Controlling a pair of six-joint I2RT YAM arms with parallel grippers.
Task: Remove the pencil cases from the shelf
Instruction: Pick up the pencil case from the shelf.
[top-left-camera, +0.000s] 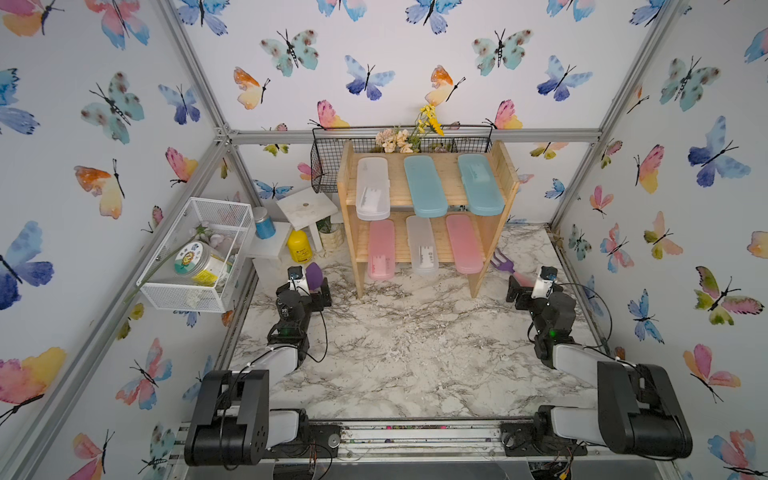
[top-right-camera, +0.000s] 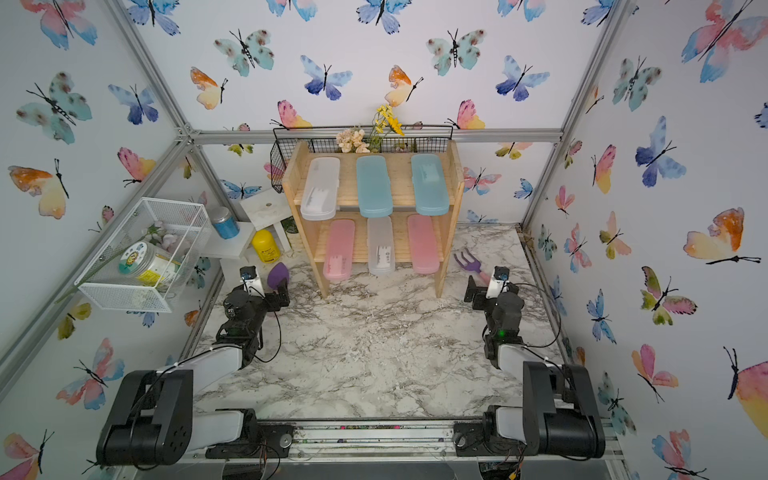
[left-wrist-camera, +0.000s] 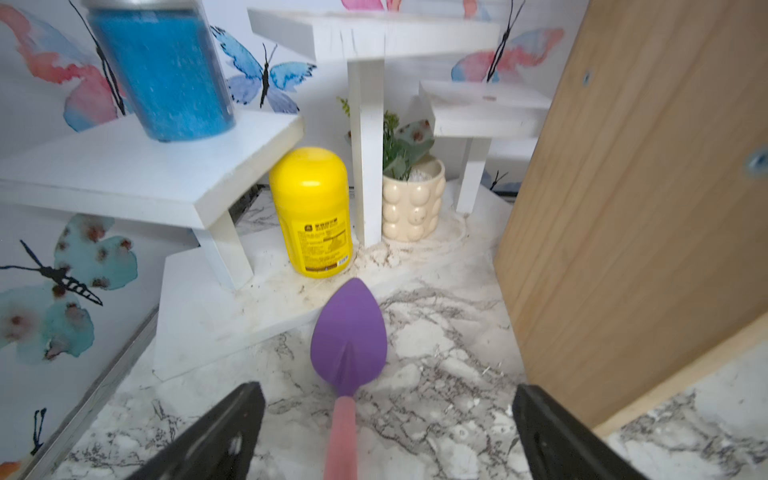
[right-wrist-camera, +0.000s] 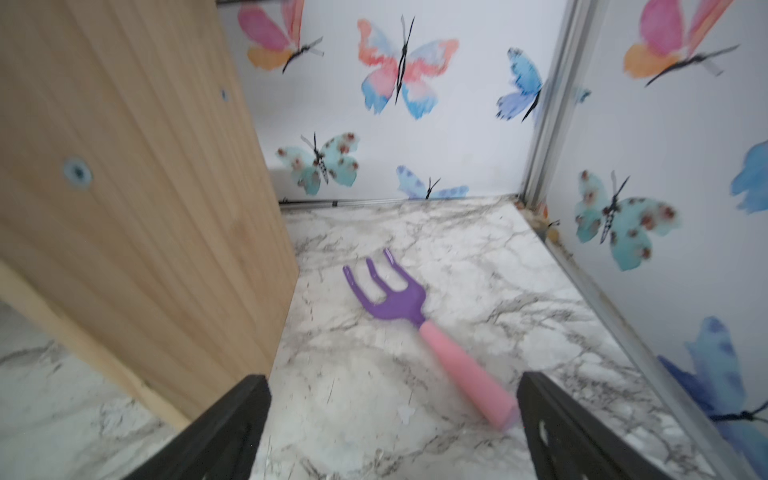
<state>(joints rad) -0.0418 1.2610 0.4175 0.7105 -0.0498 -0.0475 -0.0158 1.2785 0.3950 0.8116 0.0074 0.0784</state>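
Both grippers are empty, jaws spread wide. The left gripper (left-wrist-camera: 386, 395) sits low over a purple trowel (left-wrist-camera: 349, 336); the right gripper (right-wrist-camera: 395, 390) sits beside a purple fork (right-wrist-camera: 388, 297). Each is just outside a side panel of the shelf (top-left-camera: 509, 174). No removal is done: all six pencil cases (top-left-camera: 425, 185) lie on it, three per tier. The side panels block access from the sides; the front is open.

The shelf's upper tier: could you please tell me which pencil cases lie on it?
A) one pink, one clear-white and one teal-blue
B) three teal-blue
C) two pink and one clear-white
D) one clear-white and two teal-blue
D: in a top view the shelf carries one clear-white case and two teal-blue cases on its upper tier, while the pink cases lie on the lower one.
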